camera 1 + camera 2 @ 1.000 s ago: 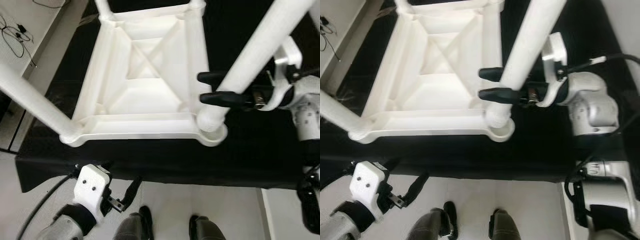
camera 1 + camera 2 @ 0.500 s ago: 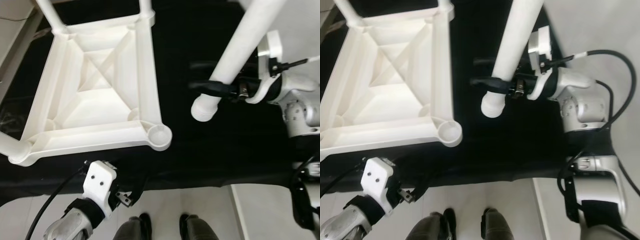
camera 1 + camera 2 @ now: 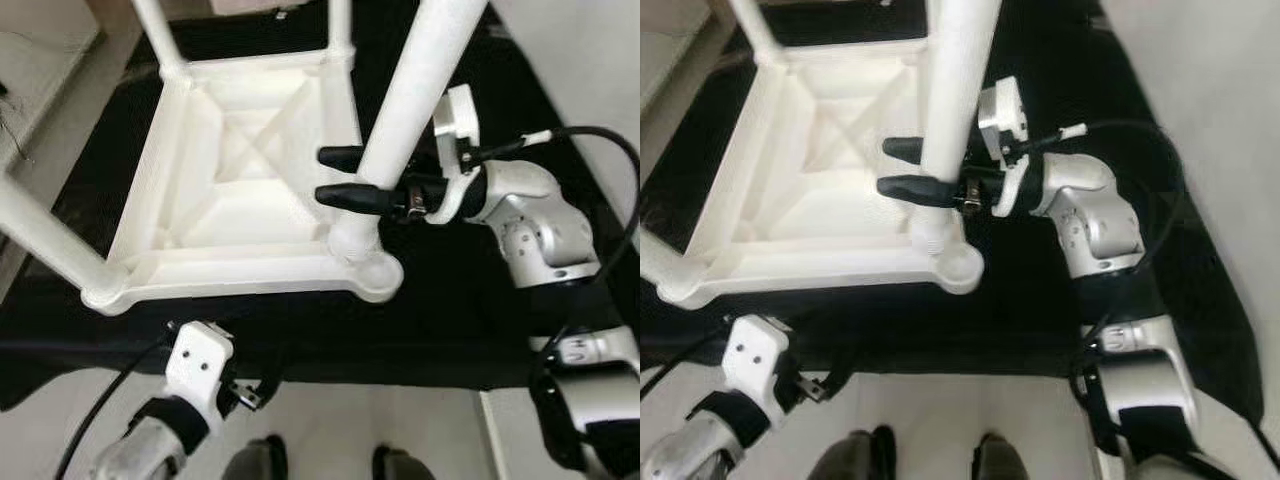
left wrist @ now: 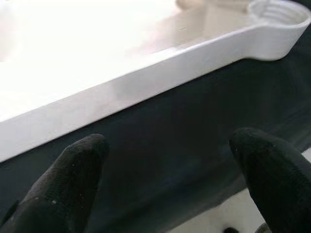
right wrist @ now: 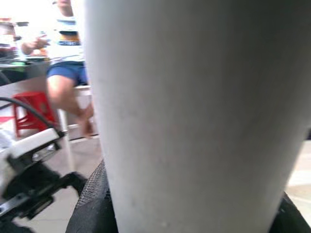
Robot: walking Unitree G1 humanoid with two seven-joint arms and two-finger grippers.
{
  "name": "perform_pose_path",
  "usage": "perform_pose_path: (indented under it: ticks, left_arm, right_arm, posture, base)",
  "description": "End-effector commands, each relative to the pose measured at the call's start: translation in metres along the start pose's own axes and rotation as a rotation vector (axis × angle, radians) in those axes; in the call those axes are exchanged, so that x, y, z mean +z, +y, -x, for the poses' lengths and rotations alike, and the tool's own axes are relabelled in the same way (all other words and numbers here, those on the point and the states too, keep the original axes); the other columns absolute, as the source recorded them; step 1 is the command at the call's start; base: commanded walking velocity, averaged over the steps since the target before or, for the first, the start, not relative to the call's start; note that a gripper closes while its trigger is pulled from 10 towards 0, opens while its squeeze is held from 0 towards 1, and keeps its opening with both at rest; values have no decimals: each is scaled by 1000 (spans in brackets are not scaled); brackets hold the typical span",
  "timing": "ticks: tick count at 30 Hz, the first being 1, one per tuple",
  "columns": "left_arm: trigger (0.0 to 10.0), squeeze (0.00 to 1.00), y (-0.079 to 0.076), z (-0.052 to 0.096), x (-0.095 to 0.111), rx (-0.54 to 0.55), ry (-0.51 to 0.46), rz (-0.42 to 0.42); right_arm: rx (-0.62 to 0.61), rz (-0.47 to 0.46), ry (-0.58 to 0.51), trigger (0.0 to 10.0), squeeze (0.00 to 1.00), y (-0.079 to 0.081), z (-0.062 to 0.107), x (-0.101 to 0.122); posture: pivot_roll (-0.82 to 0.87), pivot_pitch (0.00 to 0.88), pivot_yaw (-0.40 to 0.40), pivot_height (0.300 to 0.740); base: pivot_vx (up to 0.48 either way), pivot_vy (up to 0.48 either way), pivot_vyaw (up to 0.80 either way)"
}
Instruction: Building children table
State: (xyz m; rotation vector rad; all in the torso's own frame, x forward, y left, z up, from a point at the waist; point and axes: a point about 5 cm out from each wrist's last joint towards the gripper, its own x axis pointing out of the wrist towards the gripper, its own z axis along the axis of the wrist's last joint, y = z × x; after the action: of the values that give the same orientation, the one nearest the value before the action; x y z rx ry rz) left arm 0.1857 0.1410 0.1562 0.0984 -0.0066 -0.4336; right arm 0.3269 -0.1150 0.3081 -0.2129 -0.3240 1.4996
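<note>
Left eye view: right gripper (image 3: 340, 175) clamped on white table leg (image 3: 410, 110), threaded end at near-right corner socket of upturned tabletop (image 3: 250, 180), 5 o'clock. Left gripper (image 4: 170, 170) fingers spread, empty, below the near edge.

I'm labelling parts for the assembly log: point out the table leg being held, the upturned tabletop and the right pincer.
table leg (image 3: 420, 80), left eye view, on the bare shaft above the grip.
tabletop (image 3: 225, 265), left eye view, on its near rim.
right pincer (image 3: 335, 175), left eye view, midway between its fingertips.

A black cloth (image 3: 450, 300) lies over the pale floor (image 3: 330, 430).
</note>
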Motion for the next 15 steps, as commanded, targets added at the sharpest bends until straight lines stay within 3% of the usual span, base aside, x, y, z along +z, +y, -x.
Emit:
perform_pose_path:
  ticks: [1, 8, 10, 15]
  left_arm:
    - [10000, 0, -2, 3, -5, -20, 33, -2]
    - [10000, 0, -8, 4, -4, -68, 39, -1]
    - [10000, 0, -15, 8, -3, -116, 49, -3]
    - [10000, 0, -16, 10, -3, -125, 54, -5]
  right_arm:
    - [53, 7, 12, 10000, 0, 4, -2, 4]
    - [165, -46, 59, 10000, 0, 16, 2, -7]
    - [200, -90, 68, 10000, 0, 14, 18, -10]
    - [184, -103, 63, 10000, 0, 8, 30, -8]
  posture:
    - [-68, 228, 30, 740]
    - [-64, 244, 31, 740]
    - [-59, 256, 33, 740]
    - [-56, 264, 36, 740]
  base:
    - [0, 0, 0]
    - [0, 0, 0]
    - [0, 0, 0]
    - [0, 0, 0]
